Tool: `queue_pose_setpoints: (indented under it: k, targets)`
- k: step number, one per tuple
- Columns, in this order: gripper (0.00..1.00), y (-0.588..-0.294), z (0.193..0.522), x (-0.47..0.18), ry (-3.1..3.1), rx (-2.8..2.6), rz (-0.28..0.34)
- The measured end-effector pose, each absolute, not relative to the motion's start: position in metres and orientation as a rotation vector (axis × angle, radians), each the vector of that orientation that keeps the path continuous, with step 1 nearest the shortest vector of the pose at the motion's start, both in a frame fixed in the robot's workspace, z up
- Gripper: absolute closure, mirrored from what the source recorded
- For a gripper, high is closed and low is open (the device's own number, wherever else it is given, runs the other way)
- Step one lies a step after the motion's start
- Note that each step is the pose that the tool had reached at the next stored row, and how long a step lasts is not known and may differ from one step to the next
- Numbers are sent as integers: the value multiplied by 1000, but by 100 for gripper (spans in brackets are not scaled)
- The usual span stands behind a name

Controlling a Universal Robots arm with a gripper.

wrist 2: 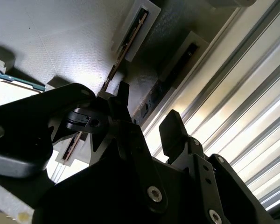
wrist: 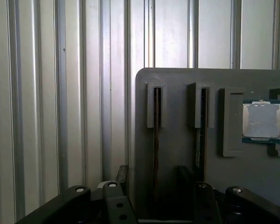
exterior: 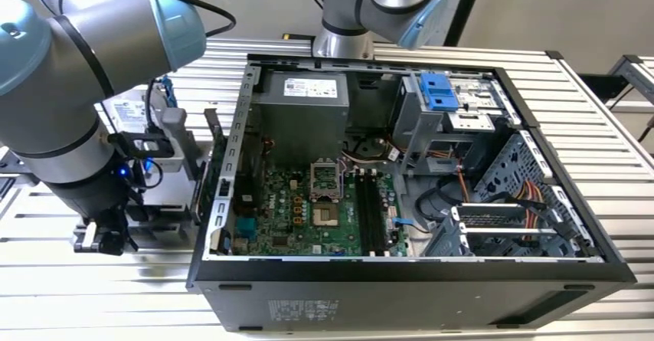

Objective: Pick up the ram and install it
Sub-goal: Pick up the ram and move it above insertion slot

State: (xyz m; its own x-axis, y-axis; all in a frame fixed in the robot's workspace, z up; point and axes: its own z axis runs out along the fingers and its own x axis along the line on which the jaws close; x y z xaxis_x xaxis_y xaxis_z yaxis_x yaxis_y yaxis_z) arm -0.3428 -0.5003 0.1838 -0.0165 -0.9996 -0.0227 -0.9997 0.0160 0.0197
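Two ram sticks stand on edge in the slots of a grey holder tray [wrist: 177, 84]. The ram [wrist: 156, 135] nearest the tray's edge, a thin dark strip [wrist 2: 177, 65], lies in line with the gap between my fingers. My gripper [wrist: 153, 175] [wrist 2: 147, 113] is open, one black finger [wrist 2: 122, 95] on each side of that stick, apart from it. The other ram stick [wrist: 201, 130] stands beside it in its own slot [wrist 2: 130, 35]. In the exterior view my gripper [exterior: 103, 237] hangs low at the left, outside the open computer case [exterior: 409, 272].
A processor chip [wrist: 263, 120] lies in the same tray beyond the second stick. The tray rests on a ribbed metal table [wrist: 60, 93]. Inside the case, the motherboard's long black slots [exterior: 370, 211] lie beside the processor socket [exterior: 323, 178]. A second arm's base [exterior: 348, 27] stands behind the case.
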Motion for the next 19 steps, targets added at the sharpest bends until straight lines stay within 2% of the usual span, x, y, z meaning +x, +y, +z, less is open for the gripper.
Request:
queue_pose_setpoints:
  k: [19]
  targets:
    - [0,-498,189,-343,2221,-2219,47]
